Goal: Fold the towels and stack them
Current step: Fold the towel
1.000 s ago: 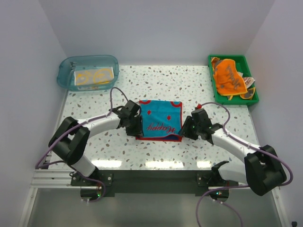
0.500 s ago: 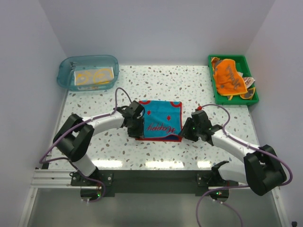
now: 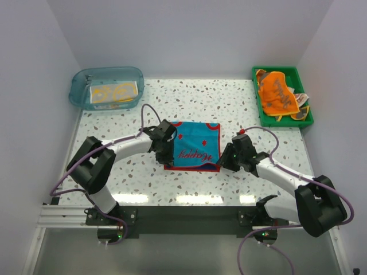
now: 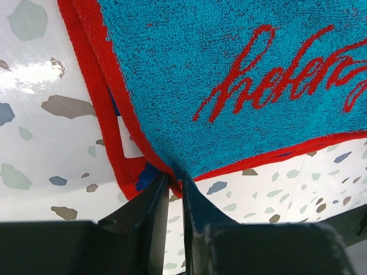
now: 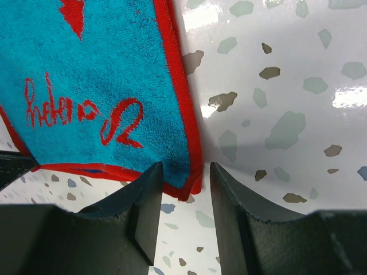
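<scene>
A teal towel [image 3: 194,146] with red trim and red script lettering lies flat in the middle of a white speckled table [image 3: 229,103], seen from above. It is slightly wider than it is deep, so its long axis runs left to right across the two arms, and its near edge faces their bases. Each arm reaches one near corner and neither is closer than the other. In the left wrist view, the left gripper [image 4: 175,182] has its fingers drawn to a narrow slit with the near-left corner of the towel nipped between the tips. The cloth peaks up into the gap, and a second layer of red trim shows underneath, so the towel seems already doubled. In the right wrist view, the right gripper [image 5: 184,167] straddles the near-right corner with its fingers moderately apart. The red-trimmed corner sits in the gap and is not yet pinched. From both sets of fingers the rest of the towel extends away toward the far side of the table, so a fold would probably carry the near edge over in that direction once the right side has closed. Nothing lies on the table beyond the towel to block this. A clear blue tub [image 3: 80,91] holding a folded cream duck towel [image 3: 113,91] stands well apart at the far left. A green tray [image 3: 257,94] with a crumpled orange towel [image 3: 277,94] stands at the far right.
</scene>
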Controlling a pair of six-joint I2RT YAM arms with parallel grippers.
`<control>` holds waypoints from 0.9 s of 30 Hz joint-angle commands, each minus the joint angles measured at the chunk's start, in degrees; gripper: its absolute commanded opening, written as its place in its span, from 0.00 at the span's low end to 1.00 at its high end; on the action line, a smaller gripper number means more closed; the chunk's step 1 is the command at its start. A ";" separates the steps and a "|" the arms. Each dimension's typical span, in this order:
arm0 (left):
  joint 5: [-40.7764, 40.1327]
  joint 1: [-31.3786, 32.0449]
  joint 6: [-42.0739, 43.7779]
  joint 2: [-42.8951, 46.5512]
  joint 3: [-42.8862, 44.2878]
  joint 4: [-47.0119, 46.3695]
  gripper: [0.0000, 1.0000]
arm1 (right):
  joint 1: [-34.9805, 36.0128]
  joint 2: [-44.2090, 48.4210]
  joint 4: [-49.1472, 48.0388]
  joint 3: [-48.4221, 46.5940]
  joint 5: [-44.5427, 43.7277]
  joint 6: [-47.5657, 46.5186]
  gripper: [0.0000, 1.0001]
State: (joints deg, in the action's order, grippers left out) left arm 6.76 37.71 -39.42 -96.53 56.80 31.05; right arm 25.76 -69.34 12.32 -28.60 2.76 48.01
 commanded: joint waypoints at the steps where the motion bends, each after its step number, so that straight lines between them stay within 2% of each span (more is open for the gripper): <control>1: -0.26 0.61 0.48 0.11 1.92 0.77 0.19 | -0.01 0.61 -2.03 0.39 0.57 1.12 0.41; 8: -1.14 0.61 0.57 1.26 1.83 1.47 0.00 | -0.01 0.26 -1.68 0.39 0.93 1.38 0.32; 12: -1.84 0.61 0.75 1.78 1.65 1.73 0.00 | -0.01 0.70 -0.98 0.04 0.75 1.39 0.20; 16: -3.16 0.61 1.54 2.57 3.05 2.61 0.00 | -0.01 1.49 0.60 -1.19 0.49 0.60 0.02; 17: -3.68 0.52 1.89 2.66 3.67 3.57 0.00 | -0.01 1.75 1.13 -1.54 0.40 0.07 0.00; 22: -6.59 -0.62 4.08 4.68 6.49 6.22 0.00 | -0.01 3.16 4.38 -4.97 -0.21 -2.48 0.00; 27: -7.03 -3.52 6.11 8.28 2.46 4.99 0.00 | -0.01 3.16 3.78 -3.84 0.40 -5.47 0.00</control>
State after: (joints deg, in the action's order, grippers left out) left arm 1.26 36.32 -35.83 -91.48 60.71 35.55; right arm 25.76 -66.98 15.66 -31.70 3.75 45.17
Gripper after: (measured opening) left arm 0.016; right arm 0.011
